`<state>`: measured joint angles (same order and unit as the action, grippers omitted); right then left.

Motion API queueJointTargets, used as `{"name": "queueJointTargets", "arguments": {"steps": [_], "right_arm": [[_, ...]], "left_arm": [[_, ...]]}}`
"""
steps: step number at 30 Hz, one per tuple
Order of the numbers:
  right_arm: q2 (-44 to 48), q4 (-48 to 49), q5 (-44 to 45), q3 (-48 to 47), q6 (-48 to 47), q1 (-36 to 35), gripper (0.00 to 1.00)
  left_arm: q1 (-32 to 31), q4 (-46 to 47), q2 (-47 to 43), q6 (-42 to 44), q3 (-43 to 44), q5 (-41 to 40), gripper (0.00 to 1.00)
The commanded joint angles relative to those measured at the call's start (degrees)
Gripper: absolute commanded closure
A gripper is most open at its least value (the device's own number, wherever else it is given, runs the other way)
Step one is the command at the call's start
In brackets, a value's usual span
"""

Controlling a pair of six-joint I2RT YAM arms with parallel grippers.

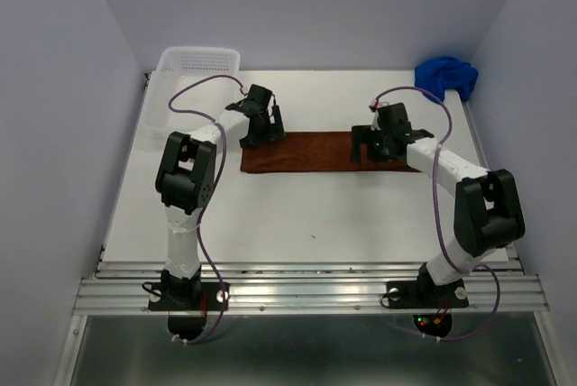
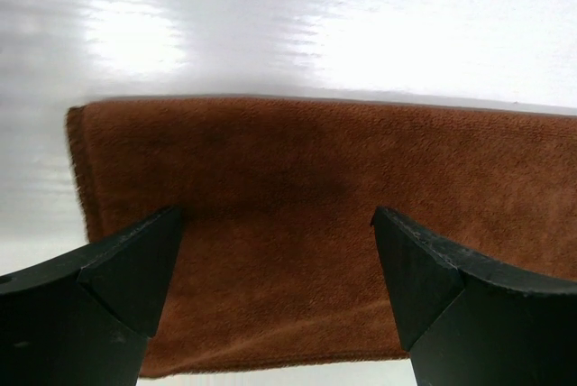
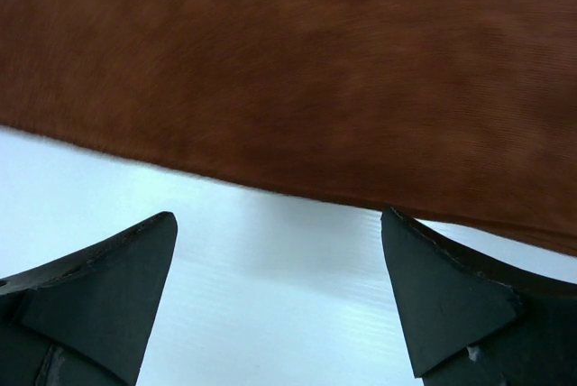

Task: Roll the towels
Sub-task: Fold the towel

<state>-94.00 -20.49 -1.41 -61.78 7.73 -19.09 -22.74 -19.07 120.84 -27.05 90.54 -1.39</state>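
Observation:
The rust-brown towel (image 1: 306, 151) lies flat as a long strip across the middle of the table. My left gripper (image 1: 266, 132) is open and empty, low over the towel's left end; in the left wrist view the cloth (image 2: 297, 188) fills the gap of the left gripper (image 2: 278, 215). My right gripper (image 1: 368, 144) is open and empty at the towel's right part; in the right wrist view the right gripper (image 3: 278, 219) is over bare table beside the towel's long edge (image 3: 297, 61). The royal blue towel (image 1: 446, 77) lies crumpled at the back right corner.
A white perforated basket (image 1: 200, 51) stands at the back left corner. The white table (image 1: 315, 215) is walled at the left, back and right. Purple cables loop over both arms.

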Motion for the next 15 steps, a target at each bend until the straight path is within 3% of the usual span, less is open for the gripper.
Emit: {"name": "queueJointTargets", "arguments": {"steps": [1, 5, 15], "right_arm": [[5.0, 1.4, 5.5, -2.7, 8.4, 9.1, 0.0], [4.8, -1.4, 5.5, -4.4, 9.9, 18.4, 0.0], [-3.3, -6.3, 8.2, -10.6, 5.9, 28.9, 0.0]], "left_arm": [[0.4, -2.5, -8.0, 0.2, -2.0, -4.6, 0.01], [0.2, -3.2, -10.5, -0.9, -3.9, -6.9, 0.01], [0.2, -6.2, -15.6, -1.9, -6.7, -10.6, 0.01]]}}
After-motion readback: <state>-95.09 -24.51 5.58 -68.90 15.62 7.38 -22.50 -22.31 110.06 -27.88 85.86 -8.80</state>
